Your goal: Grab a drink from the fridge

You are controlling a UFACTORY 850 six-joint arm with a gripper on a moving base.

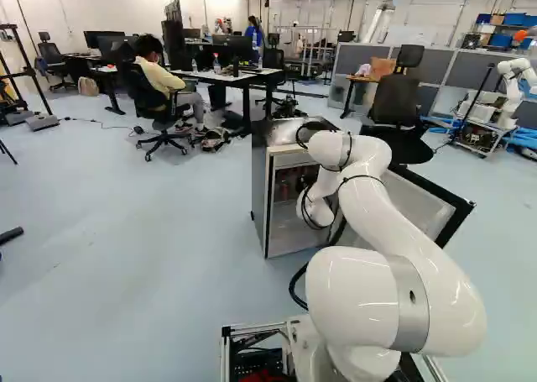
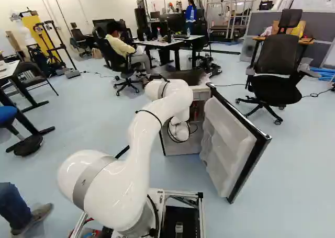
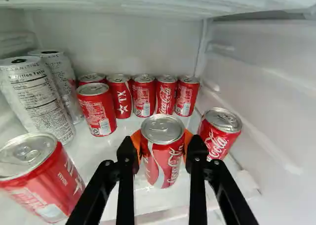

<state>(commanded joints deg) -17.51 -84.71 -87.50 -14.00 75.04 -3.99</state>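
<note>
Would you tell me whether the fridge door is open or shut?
Open: the door stands swung out from the fridge, its inner face showing.

1. Red soda can (image 3: 164, 160), at the centre of the wrist view: short and cylindrical, with pale script down the side and a silver lid. Upright inside the fridge (image 1: 261, 185), clasped from both sides; contact beneath unclear.
2. Fridge, right of centre in the left base view: low and boxy, with a dark side wall and pale interior. Upright and open.
3. Fridge door (image 2: 225, 144), right of centre in the right base view: swung wide, with a white moulded lining and black edging.
</note>
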